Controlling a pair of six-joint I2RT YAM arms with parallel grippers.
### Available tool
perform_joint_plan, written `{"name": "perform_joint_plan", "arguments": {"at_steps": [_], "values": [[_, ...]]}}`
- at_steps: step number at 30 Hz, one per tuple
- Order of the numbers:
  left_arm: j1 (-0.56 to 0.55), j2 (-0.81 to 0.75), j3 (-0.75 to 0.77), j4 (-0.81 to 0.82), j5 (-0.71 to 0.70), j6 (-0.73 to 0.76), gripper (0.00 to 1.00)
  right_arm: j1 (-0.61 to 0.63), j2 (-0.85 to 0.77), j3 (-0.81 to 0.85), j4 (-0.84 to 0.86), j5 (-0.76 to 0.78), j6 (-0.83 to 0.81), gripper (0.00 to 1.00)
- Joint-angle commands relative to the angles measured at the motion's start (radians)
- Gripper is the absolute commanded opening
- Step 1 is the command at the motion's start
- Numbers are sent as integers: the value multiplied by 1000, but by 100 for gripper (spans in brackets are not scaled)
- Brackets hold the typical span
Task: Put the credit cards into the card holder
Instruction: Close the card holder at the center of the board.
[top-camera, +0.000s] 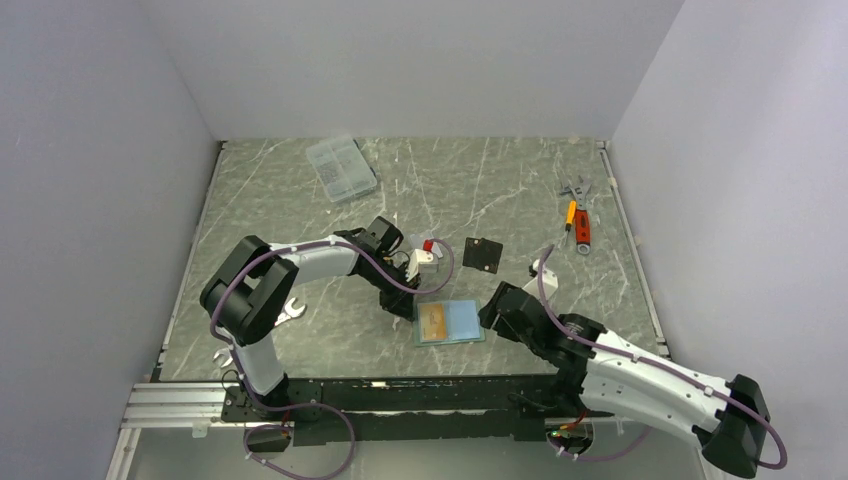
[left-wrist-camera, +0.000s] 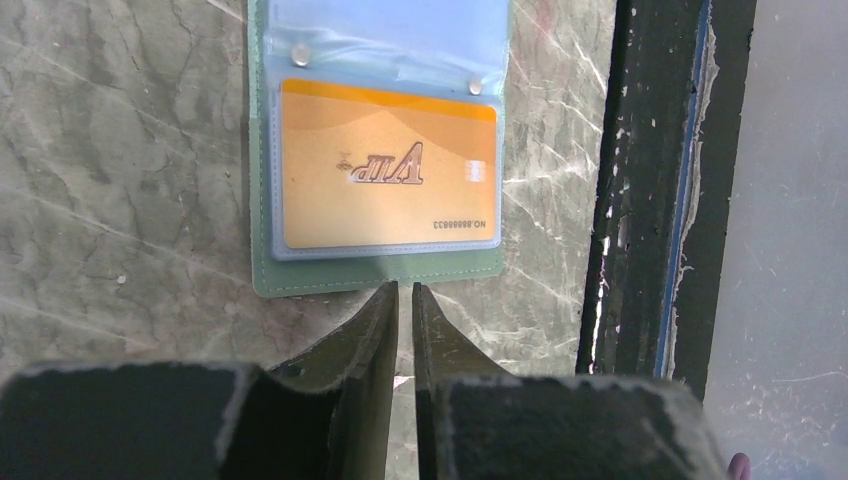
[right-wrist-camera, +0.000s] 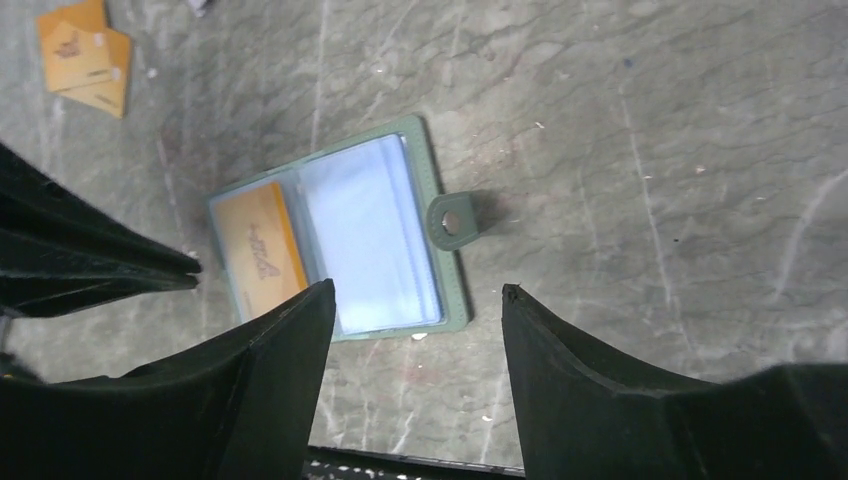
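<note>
Matte black jaws frame both wrist views. The right pincer (right-wrist-camera: 418, 290) hangs above the near edge of the card holder (right-wrist-camera: 375, 240), its jaws spread wide and empty. The left pincer (left-wrist-camera: 405, 288) has its jaws drawn almost together, with only a thin slit between them and nothing in it. Its tips lie just at the holder's green border; whether they touch it cannot be told.

The holder lies open and flat on the tabletop (right-wrist-camera: 650, 150) between the two pincers, light blue sleeves upward and snap tab (right-wrist-camera: 452, 220) projecting from its outer edge. One credit card, the orange card (left-wrist-camera: 385, 180), sits inside the clear sleeve of one half. The other half looks empty.

Handling, as judged: a card is probably light, stiff and slick, and hard to pinch while lying flat. It is likely best taken across its short edges once one edge is raised. The sleeves look soft and limp, and the holder is probably light enough to skate on the smooth tabletop. It should be pinned by its green border or tab while a card enters.

Farther off lie some orange card-like pieces (right-wrist-camera: 85, 55), then a black square (top-camera: 482, 254), hand tools (top-camera: 577, 222) and a clear compartment box (top-camera: 341, 168). A silvery-white card cannot be identified with certainty.
</note>
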Motion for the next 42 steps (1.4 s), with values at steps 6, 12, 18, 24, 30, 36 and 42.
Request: {"name": "perform_joint_plan", "arguments": {"at_steps": [6,12,18,24,30,36,42], "values": [[14,-30,40,-49,46,40,16,5,205,47,59,71,-85,64],[21,-28,46,-70,57,56,16,3,331,74,121,121,-101,62],[10,-3,57,-62,42,43,15,2,321,22,266,130,-134,49],[-2,55,69,-43,31,12,12,-1,239,-68,366,102,-138,29],[-4,65,70,-36,44,3,14,-4,291,-35,305,106,-144,23],[-8,69,82,-62,42,28,16,-5,404,61,221,118,-125,0],[-11,89,87,-75,82,28,9,-6,406,71,207,84,-103,0]]}}
